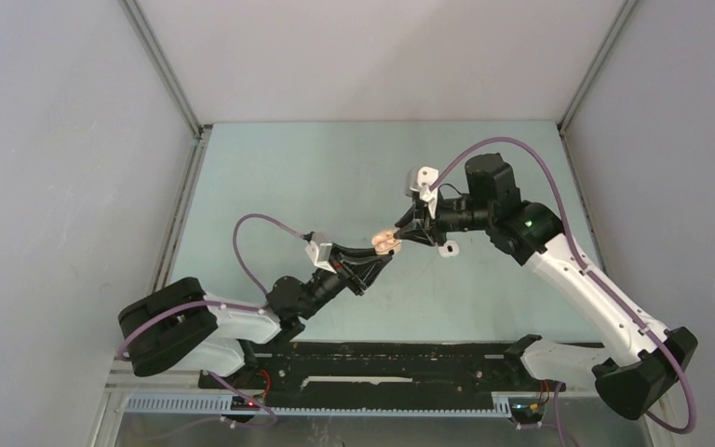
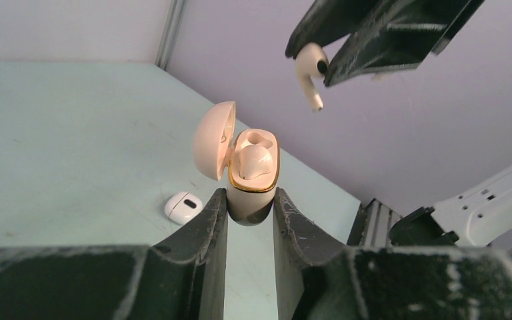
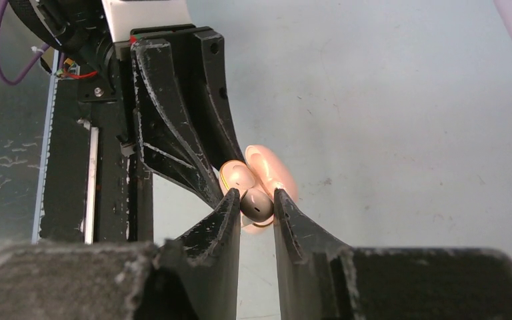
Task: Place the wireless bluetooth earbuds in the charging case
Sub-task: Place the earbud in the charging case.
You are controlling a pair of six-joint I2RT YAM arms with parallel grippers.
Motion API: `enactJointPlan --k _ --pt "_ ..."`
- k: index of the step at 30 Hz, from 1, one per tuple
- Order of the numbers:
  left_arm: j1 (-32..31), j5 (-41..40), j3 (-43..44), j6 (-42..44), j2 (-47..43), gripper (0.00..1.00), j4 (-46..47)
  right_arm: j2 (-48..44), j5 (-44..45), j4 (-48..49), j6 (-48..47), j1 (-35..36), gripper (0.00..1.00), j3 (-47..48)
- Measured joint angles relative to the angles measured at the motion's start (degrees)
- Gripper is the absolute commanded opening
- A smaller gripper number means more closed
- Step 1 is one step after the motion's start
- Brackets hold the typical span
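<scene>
My left gripper point(image 2: 250, 200) is shut on the base of a tan charging case point(image 2: 253, 177) and holds it above the table. The case's lid point(image 2: 213, 140) is hinged open to the left, and one tan earbud point(image 2: 252, 160) sits in a well. My right gripper point(image 3: 257, 197) is shut on a second tan earbud point(image 3: 257, 205). That earbud point(image 2: 310, 70) hangs stem down, just above and to the right of the open case. From above, both grippers point(image 1: 382, 250) point(image 1: 408, 233) meet tip to tip over mid-table.
A small white rounded piece point(image 2: 183, 207), possibly a closed case, lies on the pale green table point(image 1: 317, 177) just right of the grippers point(image 1: 447, 248). Grey walls enclose the table on three sides. A black rail point(image 1: 382, 368) runs along the near edge.
</scene>
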Motion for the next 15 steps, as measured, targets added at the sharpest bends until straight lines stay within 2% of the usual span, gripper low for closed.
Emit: enactJointPlan --k 15 --pt "0.0 -0.1 1.2 -6.9 3.3 0.00 5.0 0.1 11.6 0.0 -6.9 9.2 0.00 0.0"
